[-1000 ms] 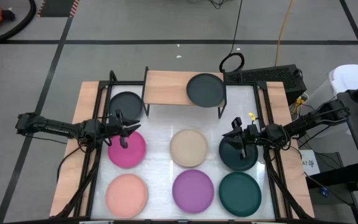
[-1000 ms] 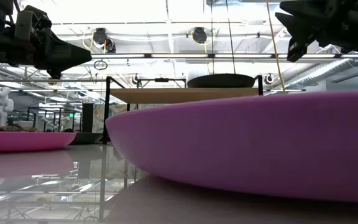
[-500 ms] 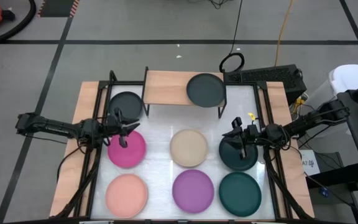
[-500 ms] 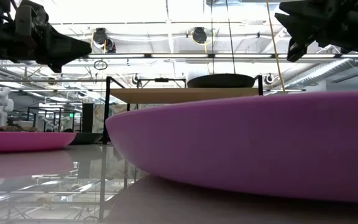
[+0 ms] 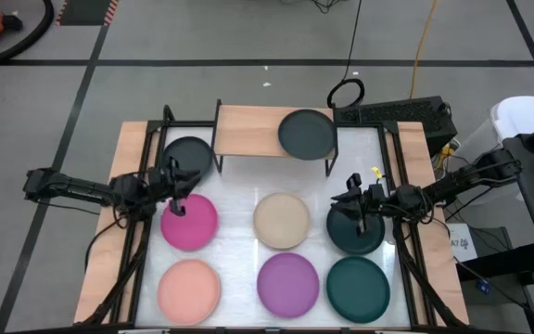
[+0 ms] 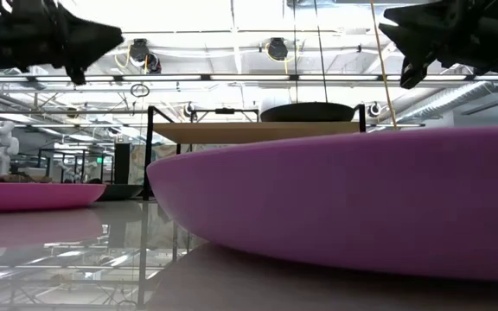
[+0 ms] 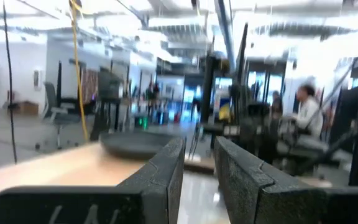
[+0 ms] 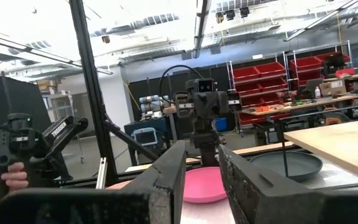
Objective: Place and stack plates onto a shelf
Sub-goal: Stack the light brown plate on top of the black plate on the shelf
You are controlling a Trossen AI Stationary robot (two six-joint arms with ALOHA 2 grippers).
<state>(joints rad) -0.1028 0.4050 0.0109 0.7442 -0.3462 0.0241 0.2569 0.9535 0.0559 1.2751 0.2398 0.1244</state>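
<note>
Seen from above, the shelf [image 5: 272, 132] stands at the far middle of the white table [image 5: 239, 213], and one charcoal plate [image 5: 307, 134] lies on its right end. A second charcoal plate [image 5: 187, 156] sits on the table just left of the shelf. In front of the shelf lie the magenta plate [image 5: 190, 223], the beige plate [image 5: 282, 220] and a dark teal plate [image 5: 354, 229] in one row; nearer still are the salmon pink plate [image 5: 189, 288], the purple plate [image 5: 287, 283] and the other dark teal plate [image 5: 358, 289]. The left gripper [image 5: 180, 188] hovers left of the shelf, between the table's charcoal plate and the magenta plate, over the magenta plate's far edge. The right gripper [image 5: 349, 211] hovers in front of the shelf's right end, above the first dark teal plate.

At table height, the purple plate [image 6: 344, 207] fills the foreground; behind it the shelf [image 6: 258, 131] carries its charcoal plate [image 6: 307, 111] — both arms hang above, touching nothing.

The left wrist view shows the left gripper's fingers [image 7: 160, 171] a narrow gap apart and empty, the shelf and its charcoal plate [image 7: 135, 144] beyond.

The right wrist view shows that gripper's fingers [image 8: 166, 171] likewise slightly parted and empty — the magenta plate [image 8: 197, 185] lies ahead, with the table's charcoal plate [image 8: 288, 165] beside the shelf.
</note>
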